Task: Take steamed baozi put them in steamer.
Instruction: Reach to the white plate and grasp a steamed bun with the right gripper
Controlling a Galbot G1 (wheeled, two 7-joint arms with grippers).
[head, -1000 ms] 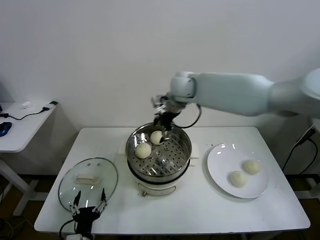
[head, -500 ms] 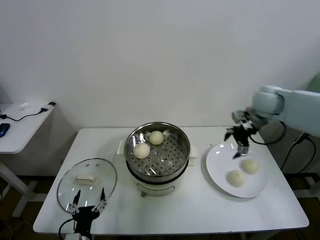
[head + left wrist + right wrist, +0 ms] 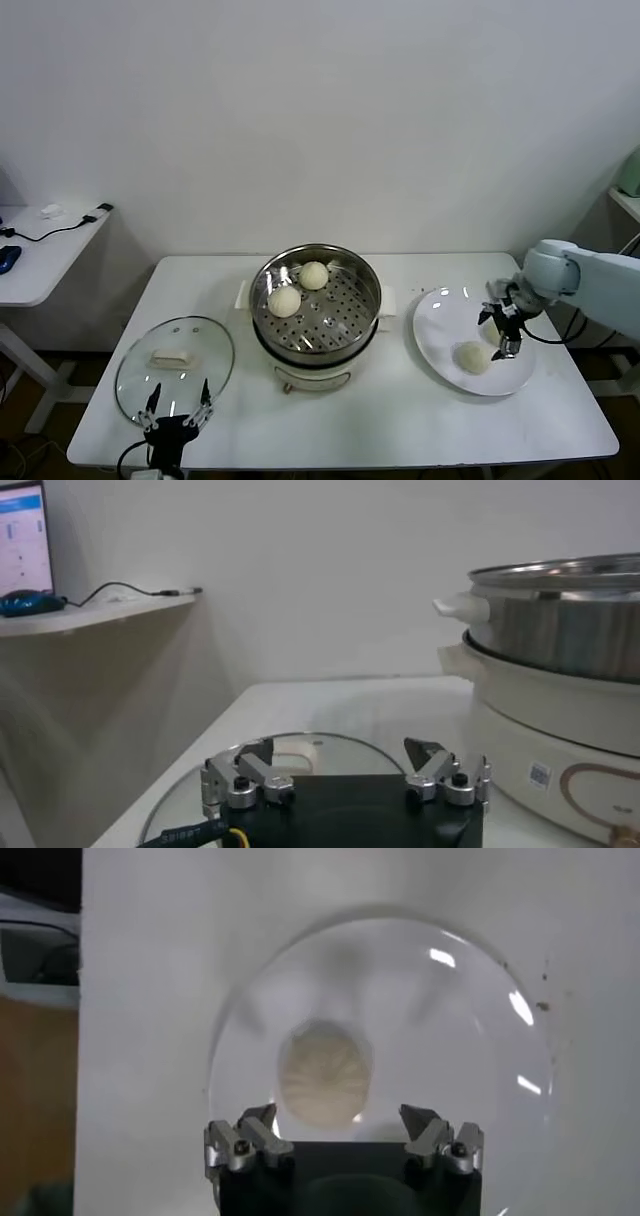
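Right claw [image 3: 503, 330] is down over the white plate [image 3: 440, 335] on the right side of the tabletop [image 3: 400, 420], fingers spread wide, nothing between them. In the head view it covers the far right part of the plate. One baozi on the plate [image 3: 472, 357] shows just beside the claw, on its near-left side; whether they touch, can't tell. Right wrist view looks straight down: one baozi [image 3: 323, 1074] sits on the plate [image 3: 480, 1048] just ahead of the open fingertips, in line with the gap, not gripped. Whether another bun lies under the claw is hidden in the head view.

Steamer [image 3: 365, 330] stands mid-tabletop, lid off, shiny pot on cream base. Two baozi are inside on the perforated tray: one at the left [image 3: 285, 301], one toward the back [image 3: 314, 275], close together but apart.

Left claw [image 3: 176, 418] is parked low at the front-left edge of the tabletop, fingers open and empty, just at the near rim of the glass lid [image 3: 175, 365] lying flat on the tabletop left of the steamer. Left wrist view shows its open fingers [image 3: 245, 777] over the lid [image 3: 330, 750], with the steamer [image 3: 560, 680] off to the side.
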